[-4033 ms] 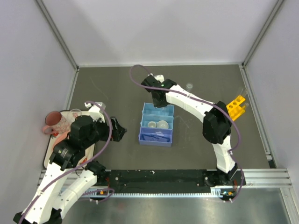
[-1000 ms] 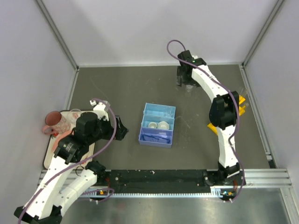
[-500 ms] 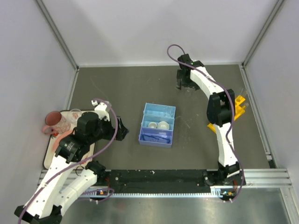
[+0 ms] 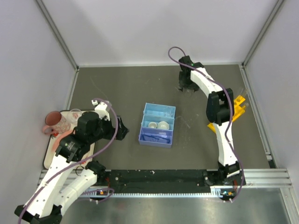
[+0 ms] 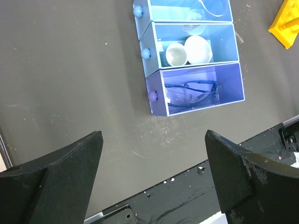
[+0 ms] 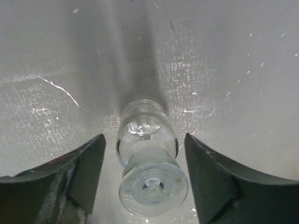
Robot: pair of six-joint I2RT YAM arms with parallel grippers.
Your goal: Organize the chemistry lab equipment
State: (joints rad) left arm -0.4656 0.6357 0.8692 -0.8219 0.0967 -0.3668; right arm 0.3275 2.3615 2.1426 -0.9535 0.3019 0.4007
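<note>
The sorting looks mostly done. Ahead of the left gripper [image 5: 153,136], past its fingertips, sits the blue tray [image 5: 156,100] with all three sections in use. The goggles [image 5: 191,91] lie in the section nearest the fingers. Two white dishes [image 5: 187,51] sit side by side in the middle section. Something clear rests in the farthest one (probably a beaker, though only a glassy rim shows). The left gripper hangs wide apart, holding nothing, well short of the tray. The yellow rack [image 5: 286,23] is off beyond the tray to the right. Whether it holds any tubes I cannot tell.

What seems left is one small clear beaker [image 6: 149,158] out on the bare table [image 6: 233,70]. It lies directly between the fingers of the right gripper [image 6: 144,142], its round top towards the wrist. The fingers stand apart on either side with a gap showing on both, so it is straddled but not gripped. My guess is that this piece needs closing on and carrying to the tray, and it may be the last loose glass item.
</note>
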